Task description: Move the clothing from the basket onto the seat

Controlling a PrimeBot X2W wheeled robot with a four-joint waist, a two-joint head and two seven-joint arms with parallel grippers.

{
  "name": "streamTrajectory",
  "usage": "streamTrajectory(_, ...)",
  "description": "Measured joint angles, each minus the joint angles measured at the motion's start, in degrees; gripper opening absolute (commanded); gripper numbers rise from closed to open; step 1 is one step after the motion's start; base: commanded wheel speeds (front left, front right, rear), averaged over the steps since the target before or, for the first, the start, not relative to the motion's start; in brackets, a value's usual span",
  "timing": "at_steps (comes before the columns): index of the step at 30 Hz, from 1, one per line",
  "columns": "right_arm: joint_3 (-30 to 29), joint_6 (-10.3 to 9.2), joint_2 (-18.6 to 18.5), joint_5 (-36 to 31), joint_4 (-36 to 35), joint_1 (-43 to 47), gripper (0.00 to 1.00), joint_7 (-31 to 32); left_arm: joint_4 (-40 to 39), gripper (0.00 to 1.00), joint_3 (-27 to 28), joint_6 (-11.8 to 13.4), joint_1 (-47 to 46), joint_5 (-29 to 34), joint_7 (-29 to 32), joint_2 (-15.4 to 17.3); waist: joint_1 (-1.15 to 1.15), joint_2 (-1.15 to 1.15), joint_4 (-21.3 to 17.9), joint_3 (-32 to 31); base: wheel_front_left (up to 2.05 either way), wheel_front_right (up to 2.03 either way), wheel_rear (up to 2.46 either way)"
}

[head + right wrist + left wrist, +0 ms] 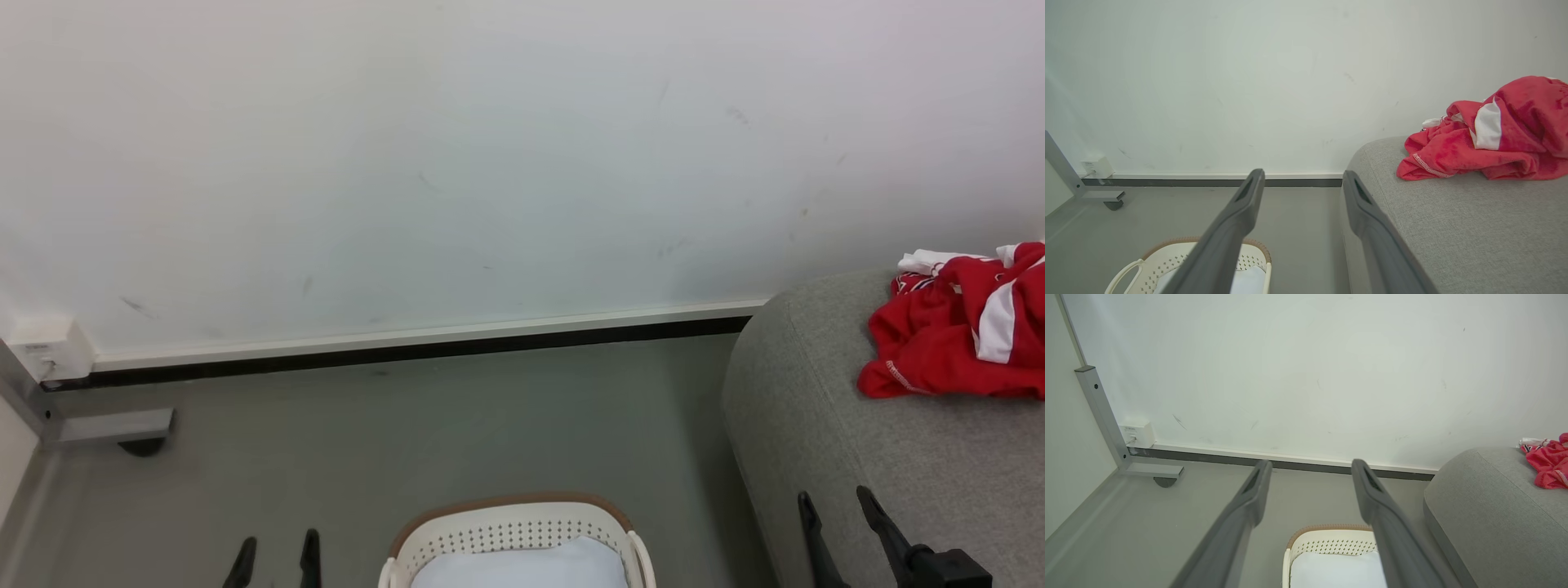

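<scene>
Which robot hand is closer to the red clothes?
Right. The right hand is at the edge of the seat, with the red clothes farther back on it. The left hand is over the floor, on the other side of the basket.

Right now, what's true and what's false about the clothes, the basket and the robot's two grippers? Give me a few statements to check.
The clothing lies on the seat. True.
The basket stands on the seat. False: it stands on the floor beside it.
The left gripper holds a garment. False: it is open and empty.
The right gripper is open. True.
</scene>
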Motion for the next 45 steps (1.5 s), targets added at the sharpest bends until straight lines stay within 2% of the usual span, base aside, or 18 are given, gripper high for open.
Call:
streamTrajectory(22, 1.7, 0.00, 0.0, 0.1, 1.5, -2.1, 1.00, 0.0, 3.2, 1.00, 5.2, -4.6, -0.8, 5.1, 0.0, -4.0, 0.00, 0.00, 0.3, 1.1, 0.00, 0.00, 0.00)
streamTrajectory(23, 1.7, 0.00, 0.0, 0.1, 1.6, -2.1, 0.00, 0.0, 3.3, 0.00, 5.4, -4.9, -0.8, 5.0, 0.0, -4.3, 0.00, 0.00, 0.2, 1.1, 0.00, 0.00, 0.00)
streamTrajectory(29, 1.7, 0.00, 0.1, 0.6, 3.7, 0.1, 0.00, 0.4, 5.6, 0.00, 5.2, -5.0, 0.2, 4.7, 0.5, -5.4, 0.00, 0.00, 0.2, 1.1, 0.00, 0.00, 0.00)
streamTrajectory(45, -0.6, 0.00, 0.1, 17.4, 1.5, 0.1, 0.00, 4.8, 5.9, 0.00, 7.3, -6.7, -1.8, -10.8, 4.8, -6.1, 0.00, 0.00, 0.8, 1.5, 0.00, 0.00, 0.00)
